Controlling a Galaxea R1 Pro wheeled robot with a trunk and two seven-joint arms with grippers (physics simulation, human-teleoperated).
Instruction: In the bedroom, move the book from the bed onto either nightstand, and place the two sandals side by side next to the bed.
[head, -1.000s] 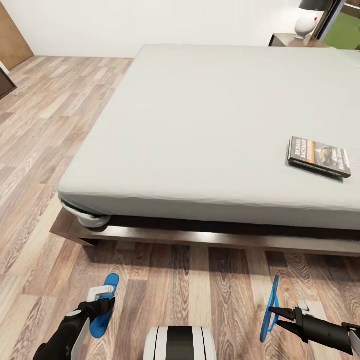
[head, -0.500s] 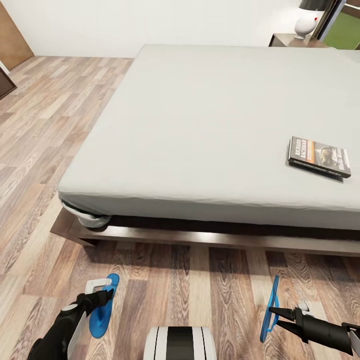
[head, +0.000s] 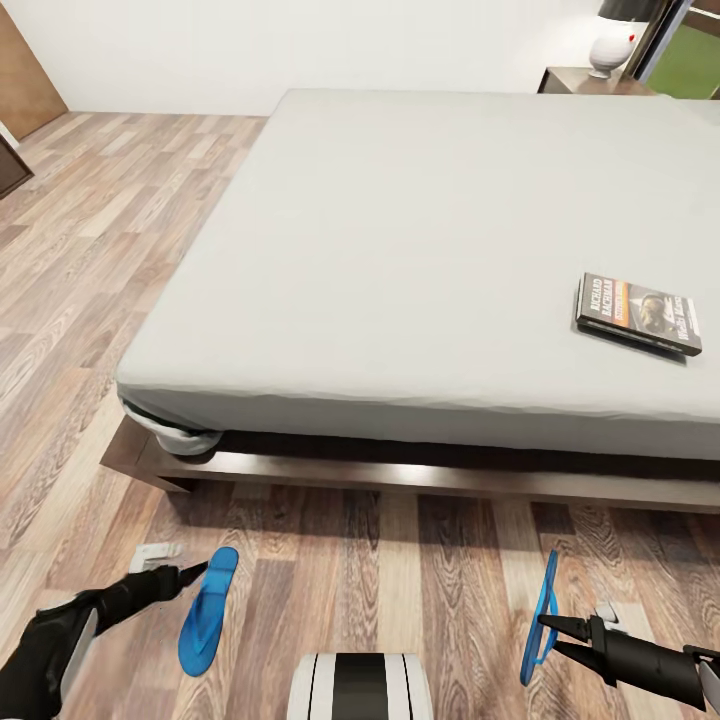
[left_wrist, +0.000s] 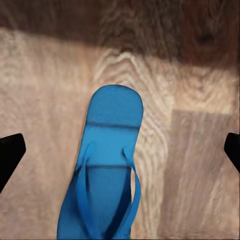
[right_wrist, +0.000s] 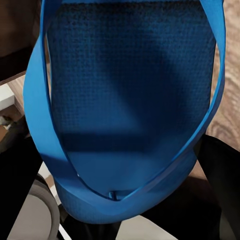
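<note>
I am facing the long side of the bed (head: 420, 240), a low dark wood frame under a smooth pale grey mattress, on a wood-plank floor (head: 90, 260) with strong grain. Beyond the bed's far corner, against the white wall, stands a dark nightstand (head: 585, 80) carrying a white lamp (head: 612, 42). The book (head: 637, 313), a thin paperback with an orange band, lies flat on the mattress near the bed's front edge. One blue sandal (head: 207, 610) lies flat on the floor in front of the bed; my left gripper (head: 170, 570) hangs beside it, jaws spread and empty. My right gripper (head: 548, 630) is clenched on the other sandal (head: 540, 620), held on edge above the floor.
</note>
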